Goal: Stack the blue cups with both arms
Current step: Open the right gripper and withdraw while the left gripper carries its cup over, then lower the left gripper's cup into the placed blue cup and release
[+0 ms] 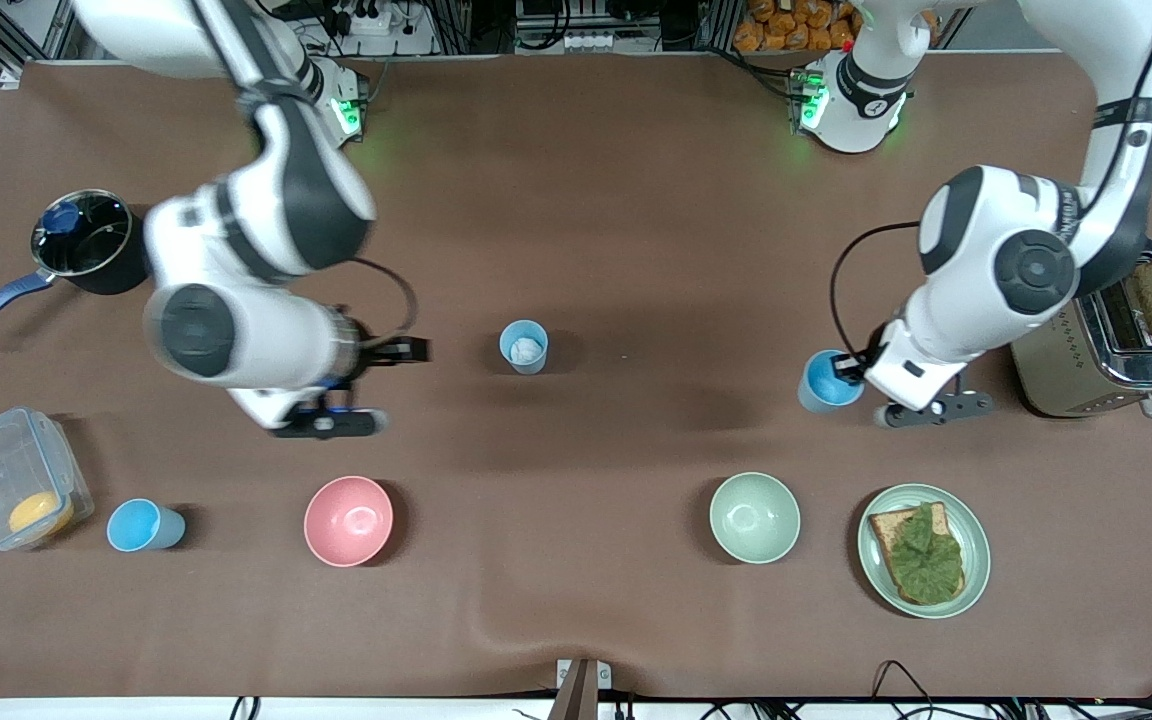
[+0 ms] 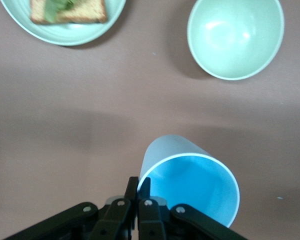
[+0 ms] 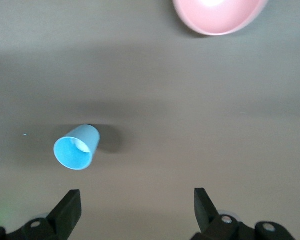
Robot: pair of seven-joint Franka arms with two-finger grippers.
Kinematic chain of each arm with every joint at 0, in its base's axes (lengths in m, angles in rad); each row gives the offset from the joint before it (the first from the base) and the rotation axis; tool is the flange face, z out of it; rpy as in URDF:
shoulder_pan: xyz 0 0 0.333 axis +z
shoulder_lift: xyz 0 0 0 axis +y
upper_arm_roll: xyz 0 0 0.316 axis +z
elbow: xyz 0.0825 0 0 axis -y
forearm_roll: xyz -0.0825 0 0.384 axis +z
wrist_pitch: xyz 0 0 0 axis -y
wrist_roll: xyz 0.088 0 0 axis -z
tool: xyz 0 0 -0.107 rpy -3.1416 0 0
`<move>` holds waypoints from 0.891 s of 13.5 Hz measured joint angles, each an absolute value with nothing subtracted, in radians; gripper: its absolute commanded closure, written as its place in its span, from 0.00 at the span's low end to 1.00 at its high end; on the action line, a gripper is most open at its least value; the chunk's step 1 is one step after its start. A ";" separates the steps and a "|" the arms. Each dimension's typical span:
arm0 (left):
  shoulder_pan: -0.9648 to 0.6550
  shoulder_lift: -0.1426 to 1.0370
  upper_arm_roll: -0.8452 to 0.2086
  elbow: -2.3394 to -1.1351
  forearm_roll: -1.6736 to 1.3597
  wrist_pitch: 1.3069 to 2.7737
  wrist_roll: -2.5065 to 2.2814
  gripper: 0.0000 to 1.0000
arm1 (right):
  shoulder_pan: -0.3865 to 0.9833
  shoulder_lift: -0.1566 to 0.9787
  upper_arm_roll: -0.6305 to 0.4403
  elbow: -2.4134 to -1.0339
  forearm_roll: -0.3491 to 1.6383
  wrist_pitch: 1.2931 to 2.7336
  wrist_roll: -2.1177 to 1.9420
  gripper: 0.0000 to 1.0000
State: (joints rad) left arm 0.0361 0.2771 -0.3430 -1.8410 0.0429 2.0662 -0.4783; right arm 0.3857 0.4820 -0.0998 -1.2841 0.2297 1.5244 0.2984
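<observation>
My left gripper [image 1: 848, 368] is shut on the rim of a bright blue cup [image 1: 826, 383] beside the toaster. In the left wrist view its fingers [image 2: 132, 186] pinch the rim of that cup [image 2: 190, 182], one finger inside and one outside. A paler blue cup [image 1: 524, 346] with a whitish inside stands at the table's middle. My right gripper [image 1: 371, 385] is open and empty, beside that cup toward the right arm's end. The right wrist view shows this cup [image 3: 77, 146] off to one side of the open gripper [image 3: 136, 206]. A third blue cup [image 1: 143, 525] sits near the front camera beside a plastic box.
A pink bowl [image 1: 348, 520] and a pale green bowl [image 1: 754, 517] sit nearer the front camera. A plate with toast and a leaf [image 1: 924, 550] and a toaster [image 1: 1106, 350] are at the left arm's end. A pot [image 1: 86, 240] and a clear plastic box [image 1: 11, 490] are at the right arm's end.
</observation>
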 measured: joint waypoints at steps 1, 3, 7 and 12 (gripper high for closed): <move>0.026 0.279 -0.355 -1.840 0.043 2.066 -0.520 1.00 | 0.355 0.451 -0.100 -1.297 0.212 1.511 0.289 0.00; -0.016 0.286 -0.364 -1.835 0.043 2.066 -0.611 1.00 | 0.314 0.374 -0.100 -1.352 0.130 1.514 0.266 0.00; -0.125 0.320 -0.368 -1.797 0.043 2.066 -0.815 1.00 | 0.209 0.188 -0.101 -1.490 0.049 1.559 0.188 0.00; -0.253 0.363 -0.373 -1.765 0.042 2.075 -1.055 1.00 | 0.091 0.035 -0.101 -1.540 0.040 1.523 0.136 0.00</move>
